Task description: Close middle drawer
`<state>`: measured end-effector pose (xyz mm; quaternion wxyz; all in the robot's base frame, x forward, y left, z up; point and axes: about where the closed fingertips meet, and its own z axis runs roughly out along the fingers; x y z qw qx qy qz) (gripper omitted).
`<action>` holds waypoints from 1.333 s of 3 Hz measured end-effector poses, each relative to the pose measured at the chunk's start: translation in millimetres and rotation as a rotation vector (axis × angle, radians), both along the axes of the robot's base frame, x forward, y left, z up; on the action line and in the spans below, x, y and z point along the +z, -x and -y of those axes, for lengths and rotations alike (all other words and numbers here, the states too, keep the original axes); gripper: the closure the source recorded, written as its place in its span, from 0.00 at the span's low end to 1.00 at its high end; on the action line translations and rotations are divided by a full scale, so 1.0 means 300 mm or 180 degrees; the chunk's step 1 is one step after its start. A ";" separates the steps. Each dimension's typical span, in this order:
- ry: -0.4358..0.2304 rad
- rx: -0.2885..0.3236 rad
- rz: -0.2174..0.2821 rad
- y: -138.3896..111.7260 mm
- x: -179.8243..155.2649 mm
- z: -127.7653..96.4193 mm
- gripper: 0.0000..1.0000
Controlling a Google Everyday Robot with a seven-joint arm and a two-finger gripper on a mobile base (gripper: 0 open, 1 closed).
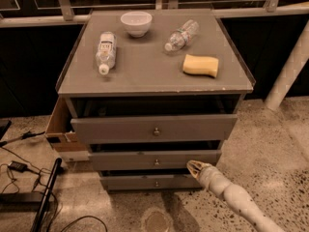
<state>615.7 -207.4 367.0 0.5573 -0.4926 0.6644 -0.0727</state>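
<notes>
Landmark: grey cabinet [145, 74], three drawers, seen from above and in front.

- Middle drawer [125, 160]: second front down the cabinet, wide and low, small round knob [156, 162] at centre. It is partly open. A dark gap shows above its front, and the front stands forward of the bottom drawer [130, 182].
- Top drawer [116, 128]: also pulled out, further forward than the middle one, with a dark opening between it and the cabinet top.
- Gripper [195, 167]: low at the cabinet's front, at the right end of the middle drawer front, level with its lower edge. The tip points toward the front. Contact with the front cannot be told, only that it is at or just beside it. How far the gripper is open cannot be told from this view, and nothing is seen in its hold.
- Arm [236, 199]: pale and segmented, running from the gripper away from the cabinet to the lower right, over the speckled floor [270, 144].

On the cabinet top:
- White bowl [135, 23], upright, at the back, left of centre.
- Plastic bottle [106, 51] lying on its side, left part.
- Second plastic bottle [181, 35] lying on its side, back right.
- Yellow sponge [200, 65], right part, nearer the front edge than the second bottle.

Beside the cabinet:
- Cardboard box [60, 129] against its left side.
- Black cables [19, 170] on the floor further left.
- White post [289, 71] to its right, leaning.
</notes>
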 end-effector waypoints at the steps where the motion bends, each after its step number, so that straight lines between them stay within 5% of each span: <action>1: -0.0061 -0.0107 -0.0015 0.003 0.053 0.065 1.00; 2: -0.0061 -0.0106 -0.0015 0.003 0.052 0.065 1.00; 4: -0.0044 0.0104 -0.0291 0.148 0.080 0.067 1.00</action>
